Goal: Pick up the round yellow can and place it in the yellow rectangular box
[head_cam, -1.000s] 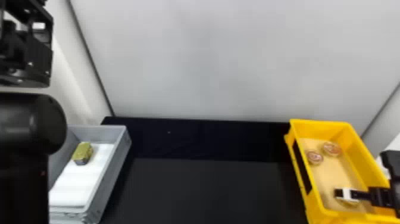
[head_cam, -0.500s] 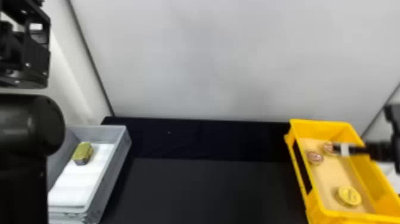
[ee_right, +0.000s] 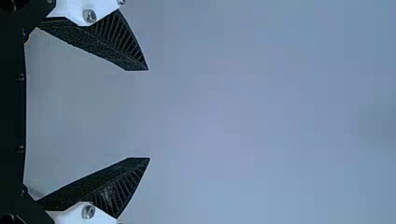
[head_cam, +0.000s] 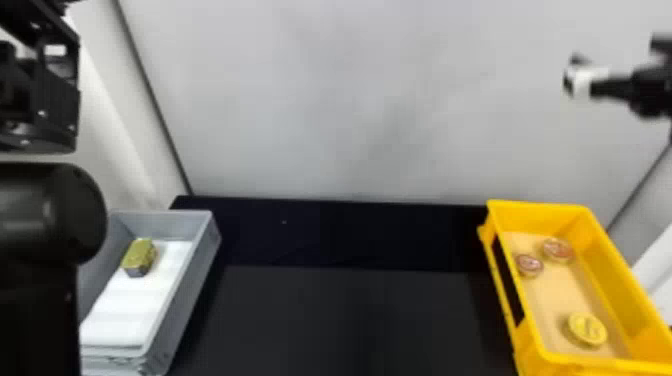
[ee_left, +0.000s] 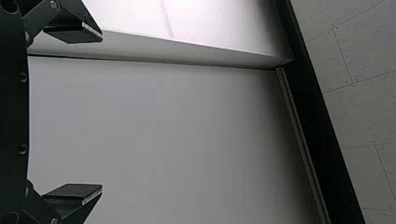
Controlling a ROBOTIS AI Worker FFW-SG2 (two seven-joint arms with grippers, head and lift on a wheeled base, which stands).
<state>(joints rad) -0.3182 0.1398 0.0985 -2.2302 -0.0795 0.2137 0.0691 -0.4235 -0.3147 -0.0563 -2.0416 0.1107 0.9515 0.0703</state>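
Right claw [head_cam: 574, 73] gapes; yellow box [head_cam: 617, 295] holds three cans [head_cam: 589, 329]

The left arm [head_cam: 50, 215] stands along the head view's left edge, its two black fingers [ee_left: 74, 35] spread wide. High at the right edge, the right arm [head_cam: 652, 90] extends inward, its gripper [head_cam: 580, 77] opened wide, fingertips well apart.
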